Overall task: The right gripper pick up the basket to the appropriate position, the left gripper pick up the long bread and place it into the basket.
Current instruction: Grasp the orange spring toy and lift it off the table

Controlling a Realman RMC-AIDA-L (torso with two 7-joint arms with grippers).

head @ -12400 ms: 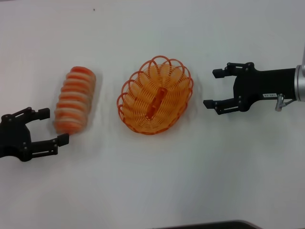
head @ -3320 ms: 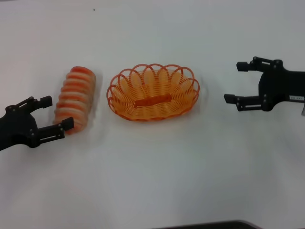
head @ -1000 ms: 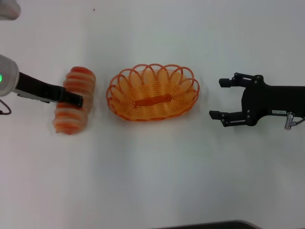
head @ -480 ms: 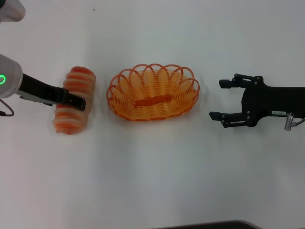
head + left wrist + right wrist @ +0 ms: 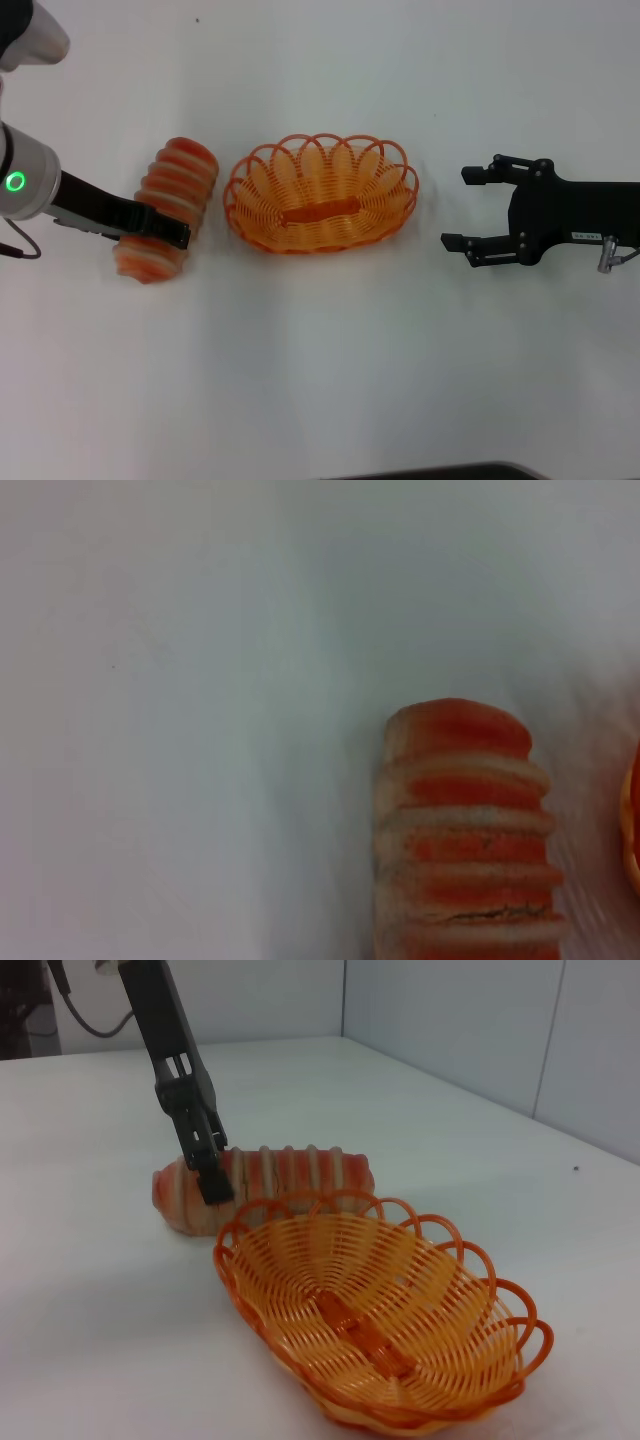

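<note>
Open around long bread (image 5: 165, 210), left pincer (image 5: 160, 228) partly hidden; far finger unseen.

we count one basket (image 5: 322, 195), orange and made of woven plastic. we count one long bread (image 5: 165, 210), striped cream and orange-red. we see two grippers: the left gripper (image 5: 172, 231) at the bread, and the right gripper (image 5: 462, 207) apart from the basket. all of it shares one white surface (image 5: 330, 360).
</note>
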